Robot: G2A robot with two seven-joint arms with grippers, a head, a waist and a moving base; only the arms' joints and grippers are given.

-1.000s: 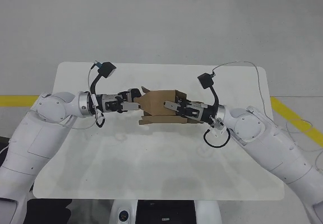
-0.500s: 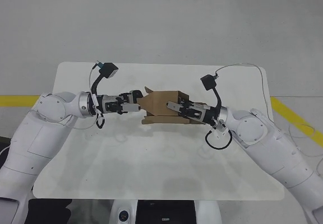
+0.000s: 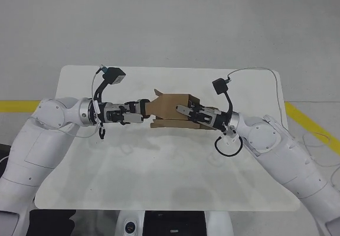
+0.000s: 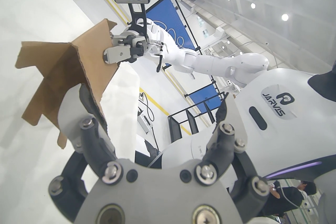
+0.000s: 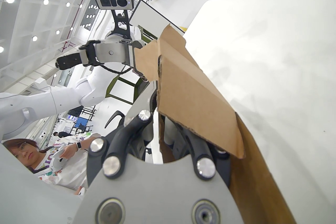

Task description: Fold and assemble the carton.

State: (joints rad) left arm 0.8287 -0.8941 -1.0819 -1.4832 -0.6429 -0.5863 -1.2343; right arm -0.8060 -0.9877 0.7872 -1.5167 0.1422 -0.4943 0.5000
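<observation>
Clamping one wall of the carton [image 3: 169,106], the right gripper [image 3: 182,110] has its jaws narrowed onto the cardboard at the box's right end. One finger lies on the top panel and the other goes under it, into the opening. The left gripper [image 3: 144,110] stands at the opposite end with its jaws spread wide. In the left wrist view one finger [image 4: 71,108] lies against a loose flap, while the other [image 4: 231,130] is well apart from the cardboard.

The carton is a brown box opened into a sleeve, with both ends unsealed and flaps sticking out at the left end and along its front lower edge. It hangs between the two arms over the back half of the desk [image 3: 158,171], about midway between the left and right edges. A broad stretch of white desk top runs from the box to the front edge and out to both front corners. A yellow line [image 3: 5,106] crosses the floor beside the desk.
</observation>
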